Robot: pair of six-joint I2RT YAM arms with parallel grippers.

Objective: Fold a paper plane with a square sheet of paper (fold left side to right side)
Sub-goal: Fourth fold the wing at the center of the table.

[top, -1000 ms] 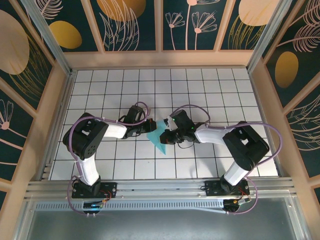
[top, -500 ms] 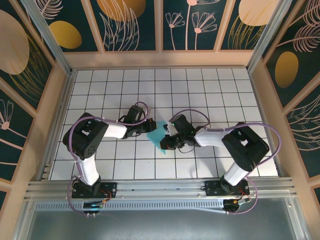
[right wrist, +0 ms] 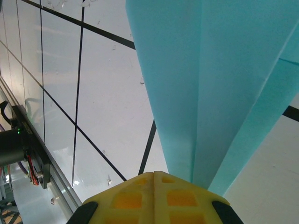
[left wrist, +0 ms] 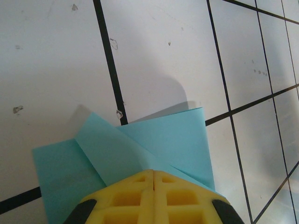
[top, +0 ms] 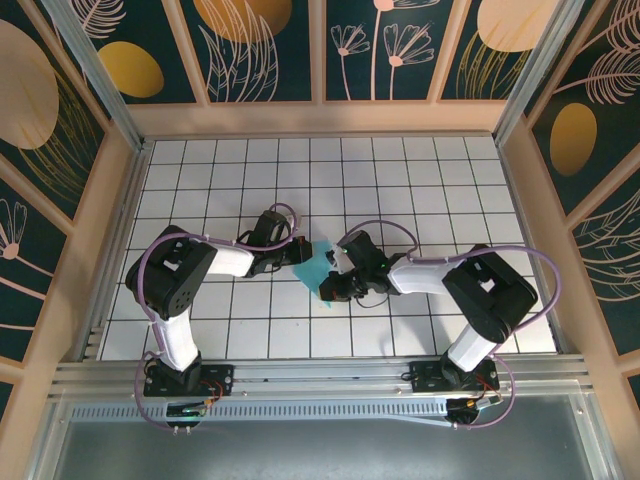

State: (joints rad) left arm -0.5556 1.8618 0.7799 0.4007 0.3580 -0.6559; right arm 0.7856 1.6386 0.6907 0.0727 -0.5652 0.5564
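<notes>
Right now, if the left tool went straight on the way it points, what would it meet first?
The folded blue paper, which lies right at the tips of the left tool. What would come beyond it is unclear, as is the depth.

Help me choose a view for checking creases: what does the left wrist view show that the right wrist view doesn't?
Left wrist: the paper's overlapping flaps and a corner, casting a shadow on the table ahead of the left hand. Right wrist: long creases running away from the right hand, and the rail at the table's near edge. Both: shut yellow fingers meeting turquoise paper over white grid tiles.
</notes>
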